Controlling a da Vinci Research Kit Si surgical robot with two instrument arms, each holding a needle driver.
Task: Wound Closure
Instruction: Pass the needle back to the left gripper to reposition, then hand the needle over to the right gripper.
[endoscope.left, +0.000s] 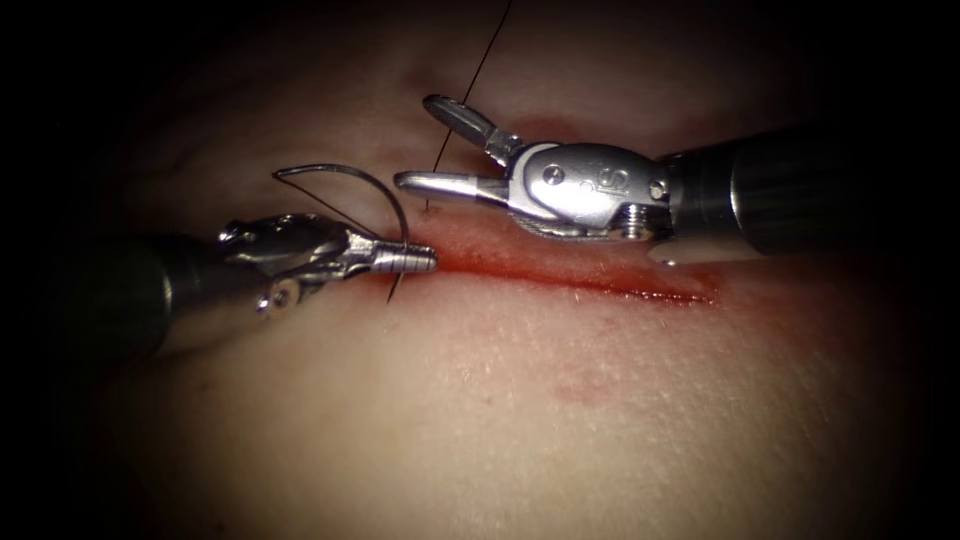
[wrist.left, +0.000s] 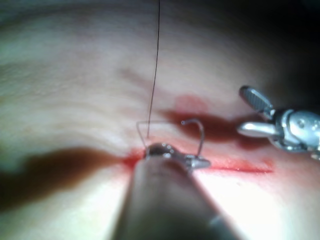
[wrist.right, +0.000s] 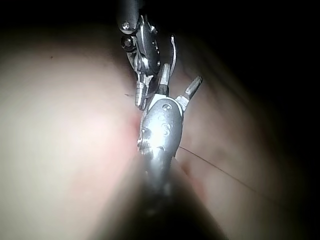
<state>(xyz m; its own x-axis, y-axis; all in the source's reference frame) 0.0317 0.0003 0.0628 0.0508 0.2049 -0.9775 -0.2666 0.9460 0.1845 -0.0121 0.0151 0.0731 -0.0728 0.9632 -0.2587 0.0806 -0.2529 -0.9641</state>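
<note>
Endoscope, tissue: the pale tissue (endoscope.left: 560, 430) lies under a pool of light, dark all round; the cut (endoscope.left: 600, 285) runs across it, wet with red fluid (endoscope.left: 520, 262).
Endoscope, left tool: the left tool (endoscope.left: 420, 260) has its jaws pressed together on the needle (endoscope.left: 385, 195) low on its curve, at the cut's left end.
Endoscope, needle: it arches up and leftward above the tool; its lower end sits at the tissue, and whether it is in the tissue I cannot tell.
Endoscope, right tool: the right tool (endoscope.left: 425, 140) hangs above the cut with jaws spread, holding nothing.
Endoscope, thread: the thread (endoscope.left: 470, 90) rises from the tissue between those jaws.
Left wrist: left tool (wrist.left: 200, 162) pinches the needle (wrist.left: 200, 132) at the red cut (wrist.left: 240, 167); thread (wrist.left: 155, 70) climbs straight up; right tool (wrist.left: 245, 110) nearby, spread.
Right wrist: right tool (wrist.right: 180, 80) spread over pale tissue (wrist.right: 60, 150); left tool (wrist.right: 140, 97) just beyond it; thread (wrist.right: 215, 170) trails off.
</note>
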